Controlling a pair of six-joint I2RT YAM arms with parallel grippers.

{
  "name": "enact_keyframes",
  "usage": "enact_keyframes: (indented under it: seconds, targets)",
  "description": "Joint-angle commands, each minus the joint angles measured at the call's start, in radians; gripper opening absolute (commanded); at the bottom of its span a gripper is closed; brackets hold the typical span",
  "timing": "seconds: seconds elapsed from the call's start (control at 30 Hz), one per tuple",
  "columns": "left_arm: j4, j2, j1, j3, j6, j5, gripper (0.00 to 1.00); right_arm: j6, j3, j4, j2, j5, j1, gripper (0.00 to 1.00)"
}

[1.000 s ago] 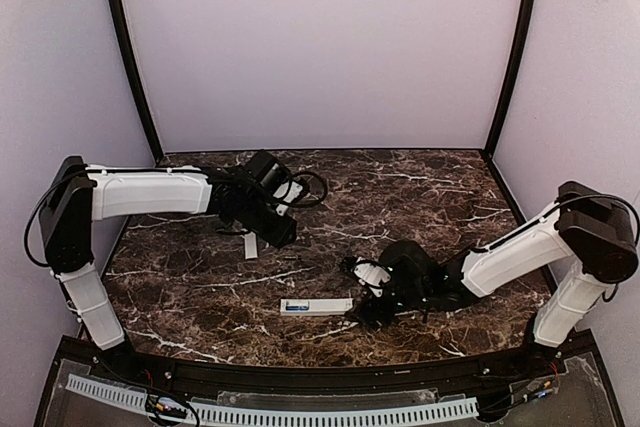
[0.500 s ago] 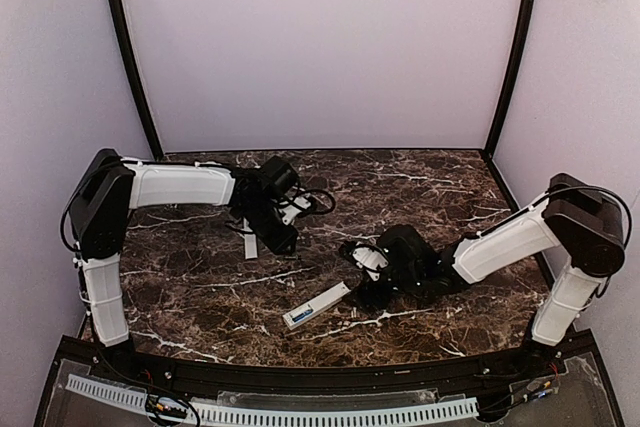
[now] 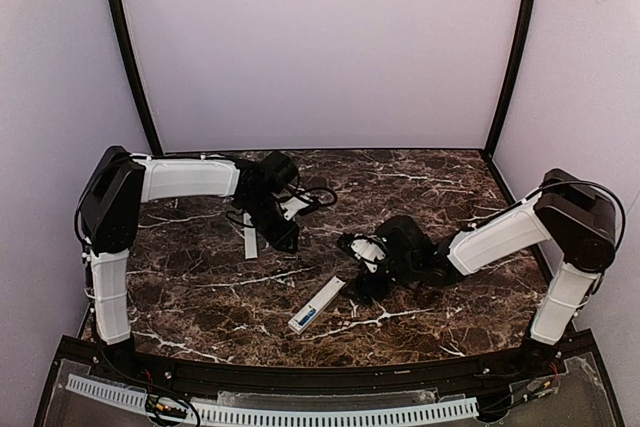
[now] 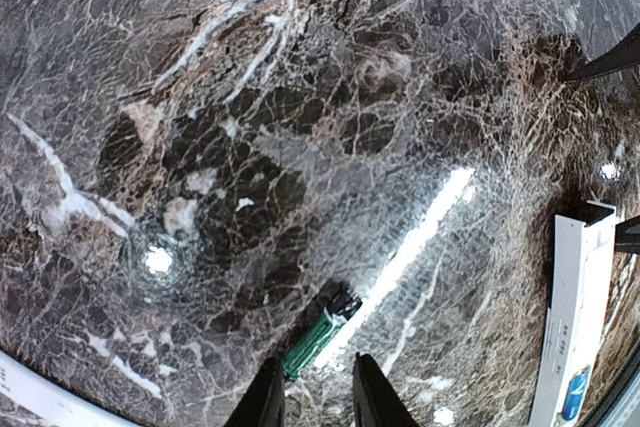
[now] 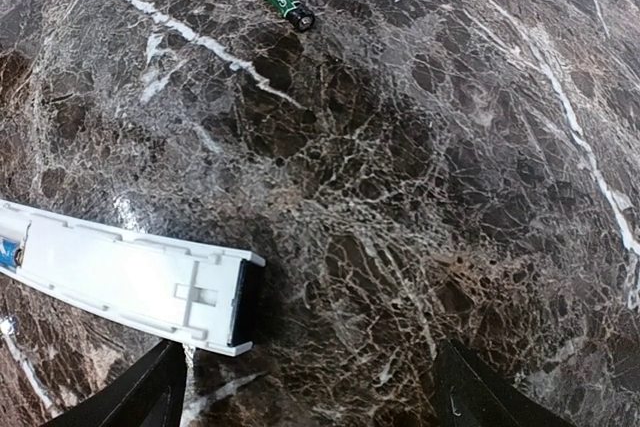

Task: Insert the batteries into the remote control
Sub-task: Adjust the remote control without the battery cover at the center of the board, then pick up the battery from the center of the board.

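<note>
The remote control (image 3: 318,305) lies slanted on the marble, back side up, a slim white bar with a blue cell (image 5: 8,252) in its near end. Its dark far end (image 5: 243,305) rests just ahead of my right gripper's (image 5: 310,352) left finger, and that gripper (image 3: 358,282) stands wide open with nothing held. A green battery (image 4: 318,332) with a black tip lies on the table directly ahead of my left gripper (image 4: 316,362). Its jaws are narrowly apart and its left finger (image 4: 268,397) is close to the battery's near end. The battery (image 5: 285,2) also shows far off in the right wrist view.
A short white strip (image 3: 249,236) lies on the table left of my left gripper (image 3: 288,242). Black cables loop behind the left wrist (image 3: 318,190). Purple walls enclose the table on three sides.
The remote control has swung from lying crosswise to a diagonal, its right end pushed away as my right gripper moved forward. My left gripper's jaws have narrowed.
</note>
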Motion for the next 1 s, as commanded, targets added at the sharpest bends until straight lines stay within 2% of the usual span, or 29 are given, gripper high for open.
enact_keyframes:
  seconds: [0.0,0.27,0.43,0.57,0.73,0.87,0.97]
  targets:
    - [-0.109,0.043,-0.002,0.077,0.061,0.048,0.27,0.004,-0.034,-0.040,-0.047,-0.019,-0.015,0.85]
    - [-0.176,0.097,-0.003,0.162,0.082,0.038,0.30,0.004,-0.084,-0.040,-0.151,-0.017,-0.028,0.86]
    - [-0.217,0.124,-0.009,0.198,0.112,0.033,0.35,0.004,-0.105,-0.038,-0.172,-0.023,-0.036,0.86]
    - [-0.249,0.148,-0.020,0.221,0.123,0.002,0.36,0.006,-0.114,-0.038,-0.175,-0.024,-0.039,0.86]
    - [-0.260,0.167,-0.028,0.233,0.120,-0.039,0.30,0.006,-0.118,-0.038,-0.184,-0.025,-0.042,0.86]
    - [-0.262,0.182,-0.036,0.243,0.109,-0.074,0.19,0.005,-0.117,-0.041,-0.180,-0.027,-0.044,0.86]
    - [-0.270,0.186,-0.048,0.247,0.102,-0.092,0.16,0.004,-0.118,-0.043,-0.178,-0.026,-0.045,0.85]
